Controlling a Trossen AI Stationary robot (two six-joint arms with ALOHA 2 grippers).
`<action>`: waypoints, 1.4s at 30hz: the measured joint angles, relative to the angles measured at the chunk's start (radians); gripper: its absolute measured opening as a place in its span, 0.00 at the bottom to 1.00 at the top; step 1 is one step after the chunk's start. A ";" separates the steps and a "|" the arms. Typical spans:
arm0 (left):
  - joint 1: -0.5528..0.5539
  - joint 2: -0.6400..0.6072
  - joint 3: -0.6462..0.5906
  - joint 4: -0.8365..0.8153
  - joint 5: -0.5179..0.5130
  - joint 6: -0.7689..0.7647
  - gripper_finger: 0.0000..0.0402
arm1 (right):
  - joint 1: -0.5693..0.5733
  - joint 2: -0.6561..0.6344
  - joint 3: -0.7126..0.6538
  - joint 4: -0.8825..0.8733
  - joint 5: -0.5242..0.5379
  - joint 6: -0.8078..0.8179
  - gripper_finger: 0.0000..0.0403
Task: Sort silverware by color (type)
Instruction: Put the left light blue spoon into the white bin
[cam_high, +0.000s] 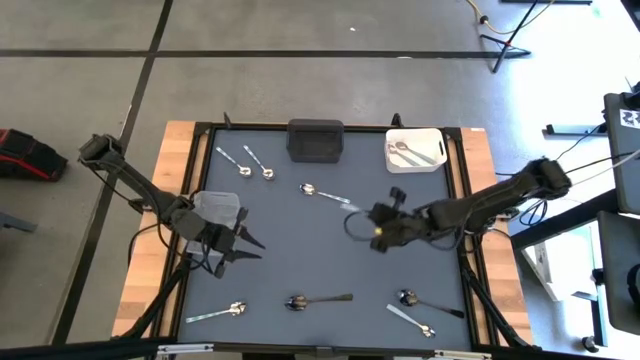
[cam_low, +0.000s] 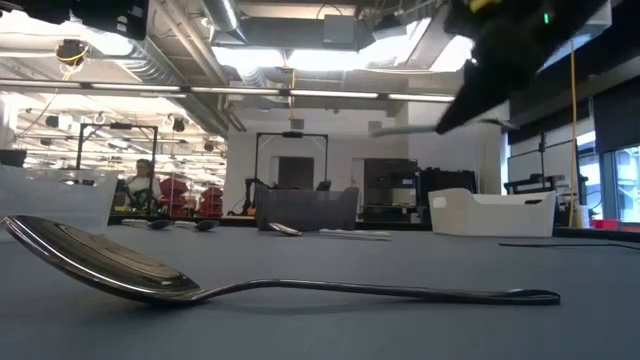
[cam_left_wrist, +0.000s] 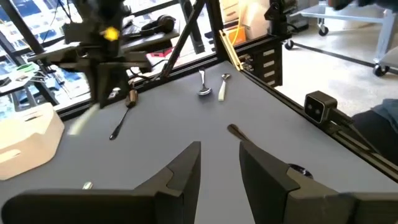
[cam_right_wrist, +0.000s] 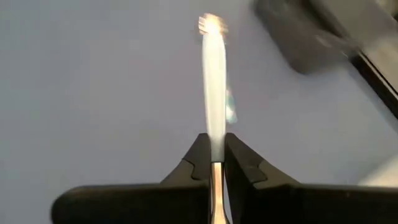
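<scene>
My right gripper (cam_right_wrist: 213, 142) hangs above the middle of the mat (cam_high: 368, 218), shut on a shiny silver utensil (cam_right_wrist: 212, 81). The utensil also shows in the low view (cam_low: 400, 128). Loose silverware lies flat on the mat: two silver pieces (cam_high: 235, 163) (cam_high: 260, 164) far left, one silver (cam_high: 322, 192) mid-table. Near the front lie a silver piece (cam_high: 215, 313), a dark spoon (cam_high: 318, 300), a dark one (cam_high: 430, 302) and a silver one (cam_high: 410, 320). My left gripper (cam_left_wrist: 219, 167) is open, high over the mat's left side (cam_high: 248, 242), touching nothing. My right gripper pinches the silver utensil between its two fingers (cam_right_wrist: 198, 155), at a point on its shaft (cam_right_wrist: 213, 134). The utensil runs along the fingers and sticks out well past their tips. It is lifted clear of the mat and lies about level (cam_low: 400, 128); its free end is blurred.
A black bin (cam_high: 315, 138) sits at the far edge's middle. A white bin (cam_high: 430, 140) at the far right holds silver pieces (cam_high: 405, 152). A clear bin (cam_high: 215, 208) stands beside my left gripper. Wooden strips and a black frame (cam_high: 455, 180) border the mat.
</scene>
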 joint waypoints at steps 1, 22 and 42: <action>0.000 0.000 0.000 0.000 0.000 0.000 0.26 | -0.022 -0.033 -0.033 0.000 0.001 0.005 0.02; 0.000 0.000 0.000 0.032 0.000 0.023 0.26 | -0.707 -0.325 -0.351 0.166 -0.050 -0.427 0.03; 0.000 0.002 0.000 0.032 0.009 -0.009 0.26 | -1.060 -0.270 -0.351 0.173 -0.264 -0.610 0.05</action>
